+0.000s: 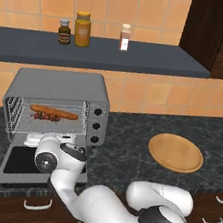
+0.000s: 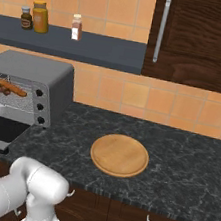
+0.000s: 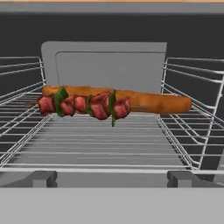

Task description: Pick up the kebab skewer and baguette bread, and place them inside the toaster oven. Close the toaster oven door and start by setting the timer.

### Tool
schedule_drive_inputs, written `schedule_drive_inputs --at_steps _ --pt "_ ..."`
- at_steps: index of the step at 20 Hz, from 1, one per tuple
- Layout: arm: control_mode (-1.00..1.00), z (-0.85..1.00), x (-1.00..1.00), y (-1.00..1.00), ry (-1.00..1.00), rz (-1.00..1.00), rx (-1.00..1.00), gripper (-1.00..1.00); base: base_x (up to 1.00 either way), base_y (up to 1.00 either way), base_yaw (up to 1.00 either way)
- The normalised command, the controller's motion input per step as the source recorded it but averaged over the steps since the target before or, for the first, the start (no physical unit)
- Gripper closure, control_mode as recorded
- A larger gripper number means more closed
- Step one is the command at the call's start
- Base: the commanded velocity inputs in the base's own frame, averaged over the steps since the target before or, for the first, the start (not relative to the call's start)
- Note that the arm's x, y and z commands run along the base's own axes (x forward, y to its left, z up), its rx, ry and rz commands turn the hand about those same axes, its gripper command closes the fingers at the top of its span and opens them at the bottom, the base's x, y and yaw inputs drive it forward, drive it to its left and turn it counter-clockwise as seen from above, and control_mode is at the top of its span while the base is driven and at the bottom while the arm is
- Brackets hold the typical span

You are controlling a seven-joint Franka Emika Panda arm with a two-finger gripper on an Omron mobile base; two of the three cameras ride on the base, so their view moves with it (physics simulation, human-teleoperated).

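- Hand view: chunky red-and-green kebab skewer (image 3: pixel 83 105) lies against slim orange-brown baguette bread (image 3: pixel 148 101) on the toaster oven (image 1: pixel 58 105) wire rack (image 3: pixel 100 144).
- Glass toaster oven door (image 1: pixel 22 163) hangs open, flat.
- Tool (image 3: pixel 111 178) spread, empty.

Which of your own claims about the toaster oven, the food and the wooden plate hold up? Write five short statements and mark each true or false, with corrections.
1. The kebab skewer and the baguette bread both lie on the wire rack inside the toaster oven. True.
2. The toaster oven door is shut. False: it hangs open, folded down in front of the oven.
3. The wooden plate carries the baguette. False: nothing lies on it.
4. In the hand view, the skewer lies in front of the baguette. True.
5. The gripper holds the skewer. False: its jaws are open and hold nothing.
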Motion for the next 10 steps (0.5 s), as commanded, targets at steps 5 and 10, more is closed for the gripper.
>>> schedule_drive_inputs --at_steps 5,10 --pt "-1.00 0.00 0.41 0.00 0.00 0.00 0.03 -1.00 0.00 0.00 0.00" --pt "-1.00 0.00 0.38 0.00 0.00 0.00 0.01 -1.00 0.00 0.00 0.00"
